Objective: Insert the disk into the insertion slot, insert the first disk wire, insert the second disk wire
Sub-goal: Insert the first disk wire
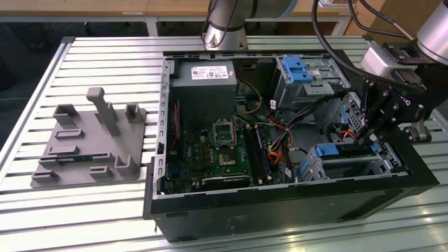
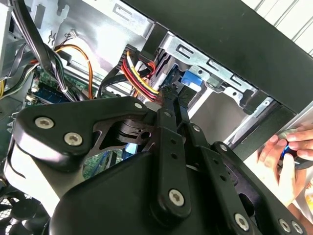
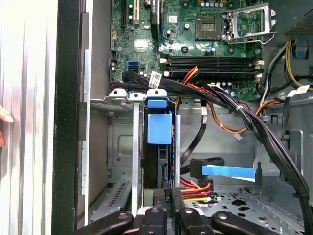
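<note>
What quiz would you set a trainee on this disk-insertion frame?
1. True or false: the disk sits inside the insertion slot.
2. Relative to the case, the grey fixture plate lies: A) inside it; B) on the table, to the exterior view's left; C) on top of it.
3. In the second wrist view, what shows beyond the case's outer wall?
Key: 1 true; 2 B; 3 a person's hand.

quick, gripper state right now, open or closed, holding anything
Gripper: closed on the disk.
</note>
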Robot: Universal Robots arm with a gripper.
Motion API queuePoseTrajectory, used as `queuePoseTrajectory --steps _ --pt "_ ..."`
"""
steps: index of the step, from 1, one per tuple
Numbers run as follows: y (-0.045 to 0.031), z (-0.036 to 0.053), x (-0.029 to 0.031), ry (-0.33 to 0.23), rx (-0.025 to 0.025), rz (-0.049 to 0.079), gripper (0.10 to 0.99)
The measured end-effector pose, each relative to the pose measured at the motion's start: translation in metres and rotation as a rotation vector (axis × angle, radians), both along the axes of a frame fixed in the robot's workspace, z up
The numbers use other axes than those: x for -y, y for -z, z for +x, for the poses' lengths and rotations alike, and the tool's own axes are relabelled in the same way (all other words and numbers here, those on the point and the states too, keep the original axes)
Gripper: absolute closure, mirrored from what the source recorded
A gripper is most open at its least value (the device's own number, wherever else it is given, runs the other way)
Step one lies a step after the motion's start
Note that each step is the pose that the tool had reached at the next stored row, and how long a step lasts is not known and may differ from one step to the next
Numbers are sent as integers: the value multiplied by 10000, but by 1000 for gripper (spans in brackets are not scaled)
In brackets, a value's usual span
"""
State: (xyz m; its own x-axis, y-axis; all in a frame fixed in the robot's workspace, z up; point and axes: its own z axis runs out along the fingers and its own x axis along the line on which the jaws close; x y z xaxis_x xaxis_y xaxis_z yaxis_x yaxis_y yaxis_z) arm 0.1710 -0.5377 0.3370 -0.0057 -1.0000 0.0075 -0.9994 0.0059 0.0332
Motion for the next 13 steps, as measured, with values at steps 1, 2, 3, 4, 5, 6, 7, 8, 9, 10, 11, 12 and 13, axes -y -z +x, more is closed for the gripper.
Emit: queuePoseTrajectory --steps 1,2,3,4,5,6,7,8,9,10,11,12,13 --pt "1 -1 1 13 0 0 918" --pt "2 -2 2 20 0 -3 918" --pt "3 -2 2 28 0 -3 918" --pt "5 -4 3 38 0 -2 918" --pt "7 -4 3 46 0 -1 918" --pt "9 -4 3 54 0 -1 918" --pt "12 -5 4 61 0 -1 918" --pt "14 -5 4 65 0 0 918" --pt "16 -5 4 68 0 0 918" --pt "18 -5 4 70 0 -1 918" --pt "20 -4 5 71 0 -1 918" --pt "22 -5 5 72 0 -1 918" --pt "24 -4 6 72 0 -1 918"
